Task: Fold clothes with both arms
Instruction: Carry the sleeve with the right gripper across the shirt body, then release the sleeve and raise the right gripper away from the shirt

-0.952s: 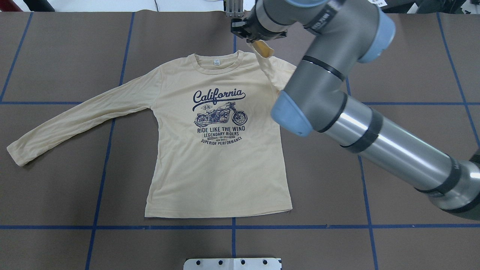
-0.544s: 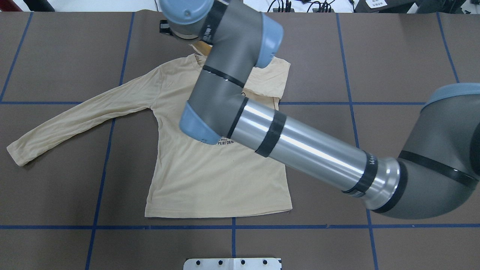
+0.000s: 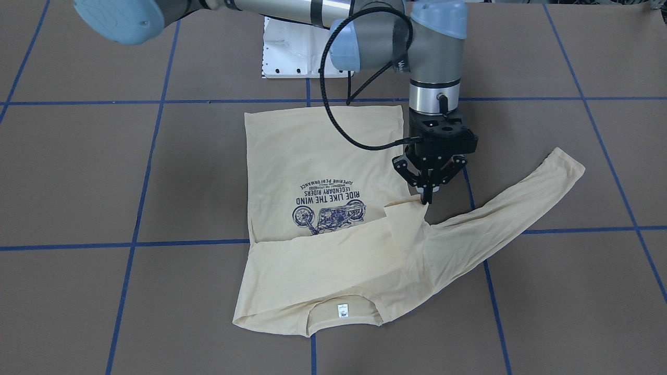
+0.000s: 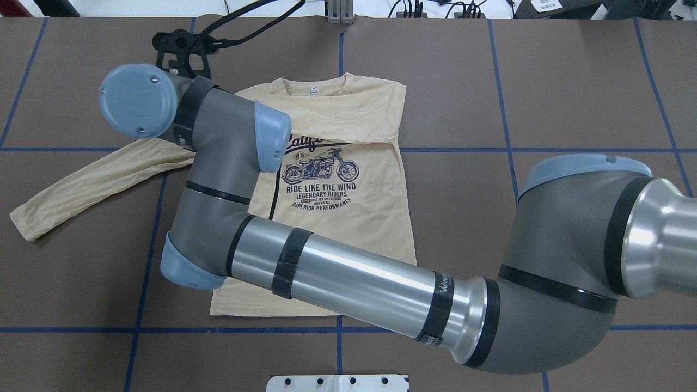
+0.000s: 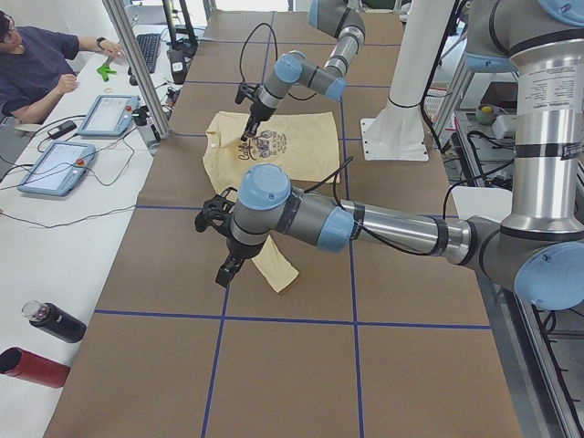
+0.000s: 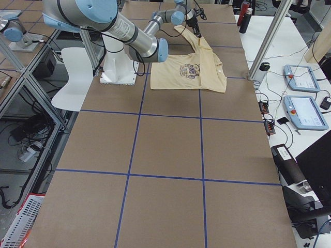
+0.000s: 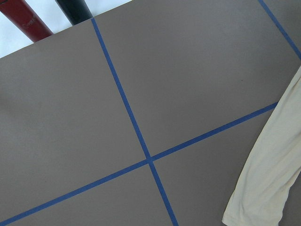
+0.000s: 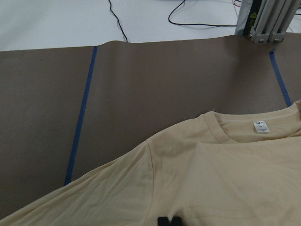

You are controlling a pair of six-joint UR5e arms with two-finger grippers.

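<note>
Both jaws of the right gripper [image 3: 428, 198] look drawn together, pinching a corner of the cuff [image 3: 405, 209] just beside the navy print [image 3: 328, 207], on the print's side toward the robot's left. The fingers point down at a slant and have come lower, which I judge is meant to lay the cuff flat rather than drop it in a heap. From that cuff the right sleeve [image 3: 318, 255] runs across the T-shirt [image 3: 323, 151], covering the print's upper edge and lying between print and neck label [image 3: 342, 309]. This looks like a first fold to narrow the body. The shirt lies front-up on the brown table [image 3: 547, 312]. Farther from the print, the left sleeve [image 3: 510, 208] is spread flat, not yet folded. Out past its end, farthest from the print, hangs the left gripper [image 5: 230, 270]; whether it is open I cannot tell. It seems placed there to keep clear of the crossing right arm [image 4: 354, 277] and ready for that sleeve.
</note>
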